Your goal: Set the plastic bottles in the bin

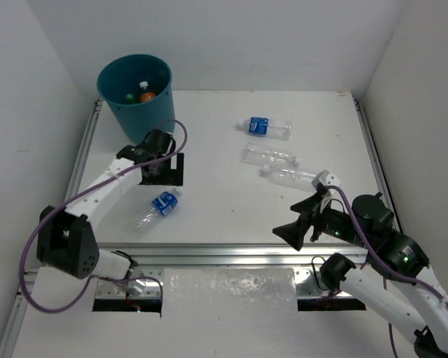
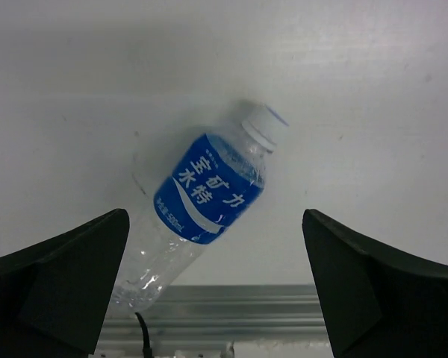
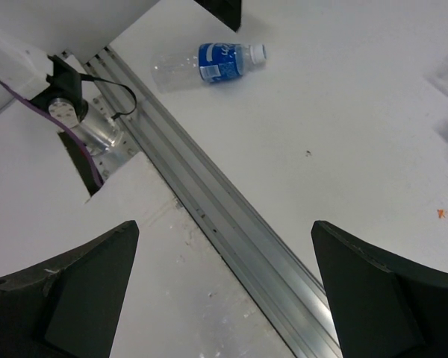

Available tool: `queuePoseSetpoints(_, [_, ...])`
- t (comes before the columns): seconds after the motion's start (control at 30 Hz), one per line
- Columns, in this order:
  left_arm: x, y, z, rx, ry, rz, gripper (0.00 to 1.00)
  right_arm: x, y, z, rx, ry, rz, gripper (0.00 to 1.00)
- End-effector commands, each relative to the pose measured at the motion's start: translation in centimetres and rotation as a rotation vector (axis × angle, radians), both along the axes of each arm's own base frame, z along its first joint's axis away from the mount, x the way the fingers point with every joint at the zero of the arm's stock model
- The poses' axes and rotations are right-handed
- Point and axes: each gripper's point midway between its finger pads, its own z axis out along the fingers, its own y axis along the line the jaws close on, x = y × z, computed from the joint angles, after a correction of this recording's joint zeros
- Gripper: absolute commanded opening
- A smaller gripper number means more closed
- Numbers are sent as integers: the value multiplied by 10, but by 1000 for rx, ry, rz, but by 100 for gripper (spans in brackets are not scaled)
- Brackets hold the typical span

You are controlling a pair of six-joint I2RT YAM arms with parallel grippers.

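Observation:
The teal bin (image 1: 145,119) stands at the far left and holds a white-capped orange bottle (image 1: 147,95) and a green one (image 1: 131,97). A blue-labelled bottle (image 1: 159,206) (image 2: 209,194) (image 3: 209,63) lies on the table below my open left gripper (image 1: 164,177) (image 2: 215,246), cap pointing away from the front rail. Nothing is between the fingers. Further right lie another blue-labelled bottle (image 1: 265,127) and two clear bottles (image 1: 272,155) (image 1: 291,177). My right gripper (image 1: 295,218) (image 3: 224,231) hangs open and empty over the front rail, near the closer clear bottle.
An aluminium rail (image 1: 231,255) (image 3: 231,224) runs along the table's front edge, with a motor and cables (image 3: 75,112) at its left end. White walls close in the back and both sides. The bin sits right behind the left arm.

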Motion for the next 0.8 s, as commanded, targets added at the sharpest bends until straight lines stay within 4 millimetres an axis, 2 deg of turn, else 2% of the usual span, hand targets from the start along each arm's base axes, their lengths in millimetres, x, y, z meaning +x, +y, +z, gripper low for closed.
queuePoseSetpoints(0.0, [7, -19, -5, -35, 27, -85, 100, -5, 11, 8, 53, -19, 62, 99])
queuePoseSetpoints(0.07, [6, -11, -23, 17, 76, -60, 100, -7, 13, 6, 54, -9, 77, 99])
queuePoseSetpoints(0.2, [1, -10, -66, 59, 196, -57, 100, -9, 14, 4, 57, -14, 90, 99])
queuePoseSetpoints(0.27, [-8, -11, -90, 78, 264, -64, 100, -10, 13, 4, 54, -20, 96, 99])
queuePoseSetpoints(0.33, [-15, -10, -106, 99, 300, -56, 98, -11, 12, 5, 49, -29, 99, 99])
queuePoseSetpoints(0.37, [-19, -10, -116, 112, 328, -55, 94, -11, 11, 4, 41, -25, 96, 99])
queuePoseSetpoints(0.43, [-22, -12, -121, 116, 345, -63, 86, -10, 10, 4, 32, -28, 96, 99])
queuePoseSetpoints(0.47, [-20, -15, -120, 114, 342, -69, 78, -10, 10, 4, 27, -32, 95, 99])
queuePoseSetpoints(0.5, [-18, -18, -117, 112, 335, -73, 53, -10, 10, 3, 25, -32, 95, 99])
queuePoseSetpoints(0.53, [-18, -20, -112, 104, 326, -72, 38, -9, 9, 4, 26, -34, 91, 99])
queuePoseSetpoints(0.57, [-9, -26, -99, 84, 283, -74, 21, -9, 10, 4, 26, -37, 93, 99])
queuePoseSetpoints(0.63, [-4, -40, -79, 53, 235, -95, 11, -8, 10, 4, 25, -38, 90, 99])
queuePoseSetpoints(0.67, [7, -57, -53, 23, 161, -122, 5, -8, 10, 3, 21, -36, 91, 99])
queuePoseSetpoints(0.7, [9, -64, -37, 8, 131, -127, 2, -8, 10, 4, 21, -36, 89, 99])
queuePoseSetpoints(0.73, [24, -75, -7, -19, 50, -128, 1, -8, 9, 4, 19, -36, 90, 99])
queuePoseSetpoints(0.77, [27, -83, 16, -41, -9, -138, 0, -8, 9, 5, 15, -37, 88, 99])
